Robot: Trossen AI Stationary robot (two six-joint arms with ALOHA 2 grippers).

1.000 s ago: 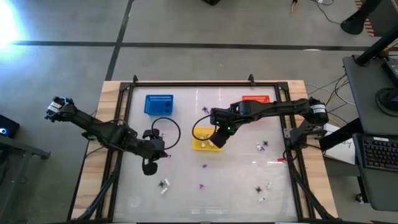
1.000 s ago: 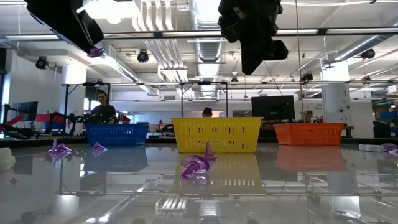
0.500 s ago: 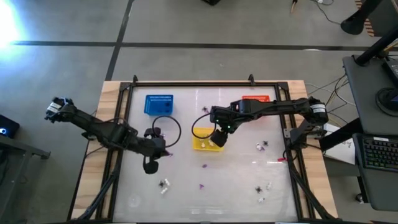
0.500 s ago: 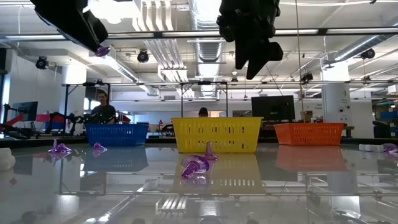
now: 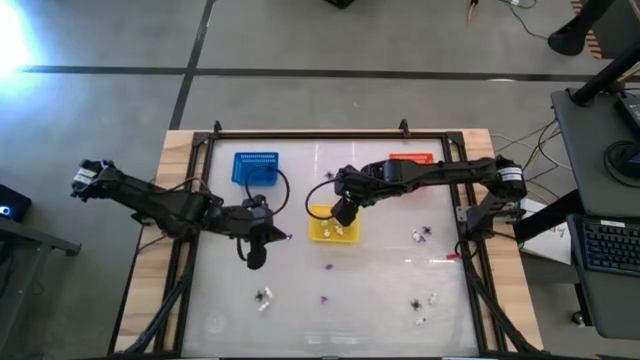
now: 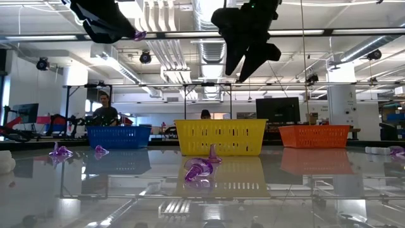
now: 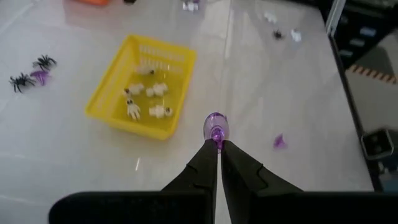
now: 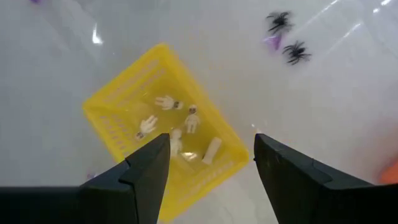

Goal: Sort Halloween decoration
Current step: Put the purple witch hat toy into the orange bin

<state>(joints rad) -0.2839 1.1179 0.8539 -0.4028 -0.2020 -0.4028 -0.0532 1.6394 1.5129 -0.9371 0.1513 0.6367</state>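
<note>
My left gripper (image 7: 217, 144) is shut on a small purple trinket (image 7: 214, 127) and hangs above the table, left of the yellow basket (image 5: 322, 236). My right gripper (image 8: 208, 146) stands open above that basket (image 8: 118, 102), with nothing between its fingers. Several white trinkets (image 8: 177, 127) lie on the basket's floor. The blue basket (image 5: 256, 167) and the orange basket (image 5: 410, 159) stand at the far side. Black spiders (image 8: 289, 37) and more purple and white trinkets (image 5: 328, 267) lie loose on the table. My left gripper pinches the purple trinket's narrow lower end (image 7: 216, 138) between its two fingertips. The fingers slant down toward the table's right side. The trinket sticks out beyond the tips, lifted clear of the table (image 6: 139, 36).
Loose trinkets lie near the front (image 5: 265, 297) and at the front right (image 5: 425, 300). A black cable loop (image 5: 266, 195) hangs by the left arm. A dark frame (image 5: 310, 133) rims the tabletop. People (image 6: 104, 107) stand in the room beyond.
My left gripper has carried the purple trinket toward the table's right, nearer the yellow basket, rising and tipping up a little. My right gripper has opened its fingers above the yellow basket and turned somewhat.
</note>
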